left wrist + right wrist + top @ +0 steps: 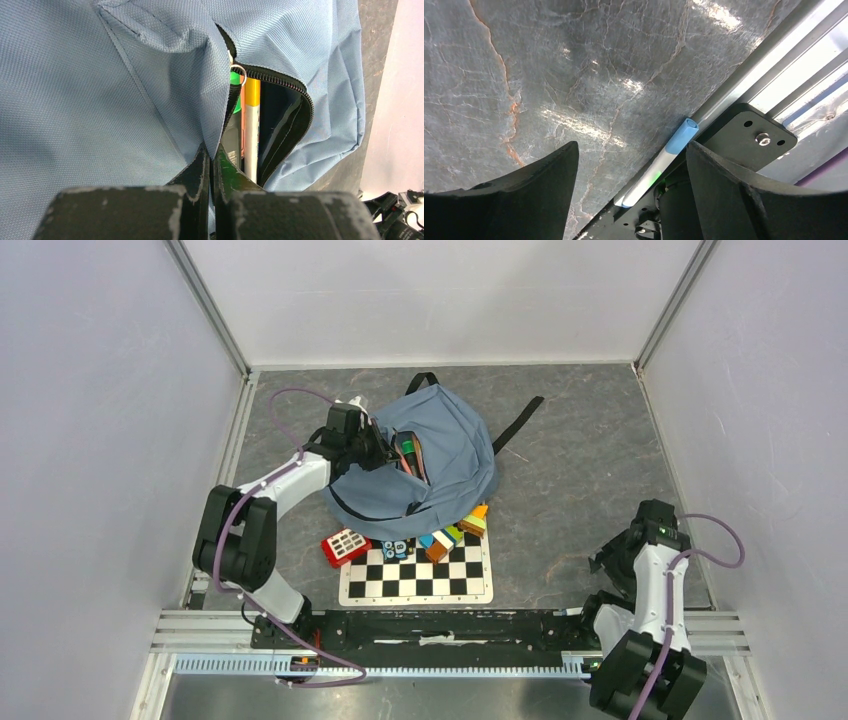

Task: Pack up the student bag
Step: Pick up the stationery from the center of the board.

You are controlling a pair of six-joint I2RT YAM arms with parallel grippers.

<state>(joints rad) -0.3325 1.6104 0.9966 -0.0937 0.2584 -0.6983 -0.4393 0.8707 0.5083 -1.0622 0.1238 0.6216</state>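
Near right, the right gripper (629, 155) hangs wide open over the table (549, 75), a blue-capped marker (659, 162) lying by the rail beneath. Mid-table, the chessboard (420, 578). Just beyond it, the student bag (450, 440) lies unzipped, the left gripper (212, 152) pinched tight on its fabric edge.

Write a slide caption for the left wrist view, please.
Shut left gripper pinches the dusty-blue fabric backpack beside its open black zipper.
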